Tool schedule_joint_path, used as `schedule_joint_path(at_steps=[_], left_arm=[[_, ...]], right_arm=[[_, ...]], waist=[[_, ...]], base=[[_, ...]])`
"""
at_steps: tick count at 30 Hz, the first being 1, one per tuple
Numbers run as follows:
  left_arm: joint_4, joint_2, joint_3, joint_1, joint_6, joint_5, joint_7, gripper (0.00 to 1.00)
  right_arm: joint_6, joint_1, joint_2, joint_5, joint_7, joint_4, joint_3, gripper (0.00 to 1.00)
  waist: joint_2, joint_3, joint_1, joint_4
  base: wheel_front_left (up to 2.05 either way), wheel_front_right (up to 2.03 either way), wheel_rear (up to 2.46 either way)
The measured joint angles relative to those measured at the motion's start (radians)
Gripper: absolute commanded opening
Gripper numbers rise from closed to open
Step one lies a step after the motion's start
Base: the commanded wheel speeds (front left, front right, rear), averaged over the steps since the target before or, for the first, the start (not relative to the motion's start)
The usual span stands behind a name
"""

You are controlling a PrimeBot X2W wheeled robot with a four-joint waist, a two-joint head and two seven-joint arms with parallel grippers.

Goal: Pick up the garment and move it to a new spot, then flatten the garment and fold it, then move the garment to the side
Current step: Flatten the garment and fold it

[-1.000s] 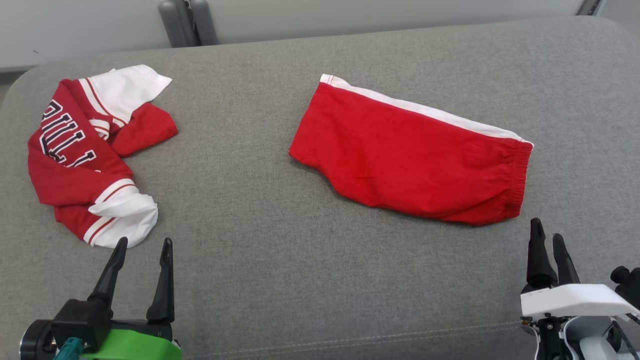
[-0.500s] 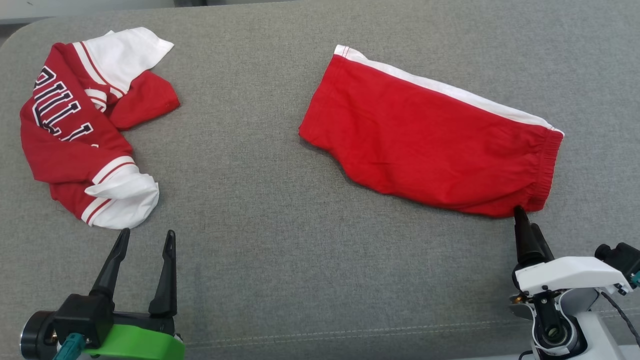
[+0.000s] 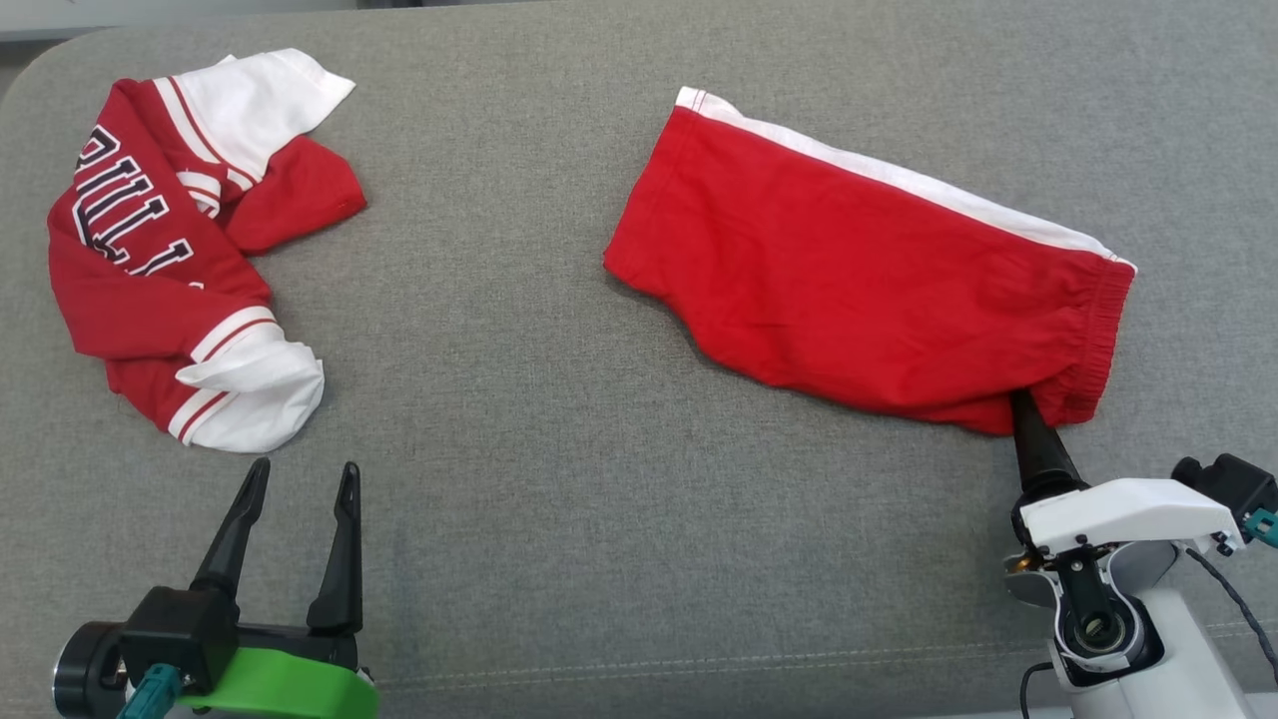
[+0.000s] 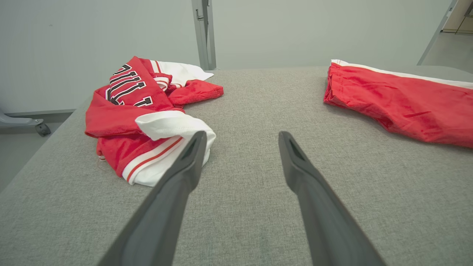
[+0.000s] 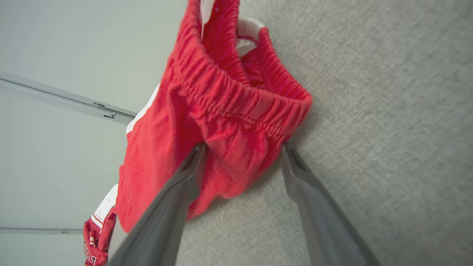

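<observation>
The bright red soft garment (image 3: 859,290) with a white side panel and gathered elastic waistband lies on the right of the grey fabric-covered tabletop (image 3: 559,499). The right gripper (image 5: 242,147) straddles its near waistband corner, fingers apart. It should close over both layers before lifting. The left gripper (image 3: 306,466) sits spread, near left.

The shorts (image 3: 859,290) lie on the right of the bench (image 3: 559,519), the shirt (image 3: 170,260) on the left, well apart. The left gripper (image 3: 306,464) sits before the shirt. The right gripper (image 3: 1023,399) has its jaws round the shorts' near corner.
</observation>
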Motion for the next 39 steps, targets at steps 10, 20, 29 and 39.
schedule_joint_path(at_steps=[10, 20, 29, 39], left_arm=[[0.002, -0.004, -0.006, -0.008, 0.0, 0.0, 0.0, 1.0], [0.011, -0.007, 0.008, -0.009, 0.0, 0.0, 0.0, 1.0], [0.008, -0.011, 0.04, -0.009, 0.0, 0.0, 0.0, 1.0], [-0.002, -0.004, 0.045, -0.008, 0.0, 0.0, 0.0, 1.0]], right_arm=[[0.02, -0.063, -0.001, 0.085, -0.002, 0.053, -0.015, 0.38], [0.061, -0.08, 0.001, 0.145, -0.023, 0.079, -0.036, 0.0], [0.08, -0.076, -0.044, 0.177, -0.021, 0.079, -0.093, 0.0], [0.086, -0.044, -0.127, 0.207, -0.021, 0.073, -0.163, 0.0]], waist=[[0.0, 0.017, 0.0, 0.013], [0.0, 0.02, 0.0, 0.01], [0.0, 0.023, 0.0, -0.025], [0.0, 0.034, 0.0, -0.071]], base=[[0.0, 0.0, 0.0], [0.0, 0.0, 0.0], [0.0, 0.0, 0.0], [0.0, 0.0, 0.0]])
